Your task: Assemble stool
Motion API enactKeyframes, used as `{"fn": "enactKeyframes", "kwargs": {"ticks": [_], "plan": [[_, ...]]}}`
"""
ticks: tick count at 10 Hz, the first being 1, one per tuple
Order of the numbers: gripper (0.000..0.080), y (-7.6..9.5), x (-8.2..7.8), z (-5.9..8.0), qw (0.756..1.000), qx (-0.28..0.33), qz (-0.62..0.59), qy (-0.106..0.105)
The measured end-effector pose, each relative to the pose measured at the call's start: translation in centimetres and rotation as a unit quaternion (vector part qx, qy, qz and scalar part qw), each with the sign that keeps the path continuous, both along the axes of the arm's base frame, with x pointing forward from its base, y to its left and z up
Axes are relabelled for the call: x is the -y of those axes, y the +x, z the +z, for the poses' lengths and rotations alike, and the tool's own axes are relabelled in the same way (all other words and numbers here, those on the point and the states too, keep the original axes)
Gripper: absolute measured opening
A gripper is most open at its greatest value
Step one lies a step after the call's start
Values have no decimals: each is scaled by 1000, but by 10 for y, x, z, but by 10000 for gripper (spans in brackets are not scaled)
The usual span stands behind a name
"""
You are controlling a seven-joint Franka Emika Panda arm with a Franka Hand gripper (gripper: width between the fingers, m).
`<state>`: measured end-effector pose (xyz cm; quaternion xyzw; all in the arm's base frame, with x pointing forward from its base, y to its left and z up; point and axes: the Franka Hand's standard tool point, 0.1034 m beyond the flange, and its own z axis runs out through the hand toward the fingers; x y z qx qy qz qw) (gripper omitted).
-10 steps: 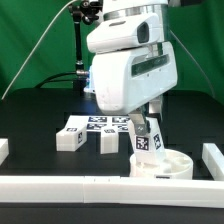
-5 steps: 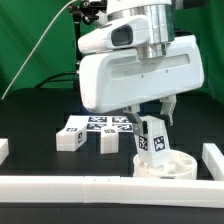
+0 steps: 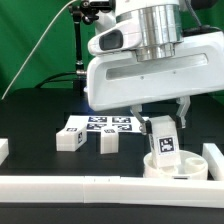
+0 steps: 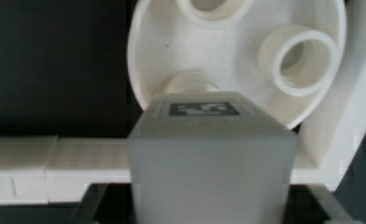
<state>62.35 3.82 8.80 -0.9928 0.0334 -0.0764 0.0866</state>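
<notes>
Edges: front rail [image 3: 70, 186] runs along the near edge of the surface [image 3: 30, 125]. A short rail piece [image 3: 213, 155] sits at the exterior view's right and another stub [image 3: 3, 150] at its left.

The seat [image 3: 186, 166] lies flat in the near corner on the exterior view's right, just behind the front rail and close to the right rail piece, so room is tight on those two sides. There is open dark surface on the exterior view's left, between the left stub and the loose parts.

Loose parts: first loose leg [image 3: 70, 139] and second loose leg [image 3: 108, 143] lie side by side, apart from each other. They are just in front of the marker board [image 3: 100, 123] and well clear of the seat.

Tool [image 3: 161, 125] is pinching the held leg [image 3: 162, 143] — one finger on each side, leg roughly upright, tag facing the exterior camera.

The held leg hangs straight below the tool, its lower end over the seat's half on the exterior view's left. Cannot tell whether it touches the seat.

In the wrist view the held leg [image 4: 206, 150] fills the foreground and the seat [image 4: 189, 60] is right behind it — two round holes visible. The leg's tagged end lines up near the seat's rim.
</notes>
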Motion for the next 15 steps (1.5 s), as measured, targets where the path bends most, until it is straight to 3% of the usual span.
{"fn": "enactKeyframes", "kwargs": {"ticks": [4, 8, 12, 15], "plan": [[338, 3, -17, 0, 986, -3, -164, 31], [338, 5, -27, 0, 953, -20, -297, 57], [340, 9, -25, 1, 900, -41, -424, 96], [340, 9, -24, 2, 839, -64, -526, 125]]}}
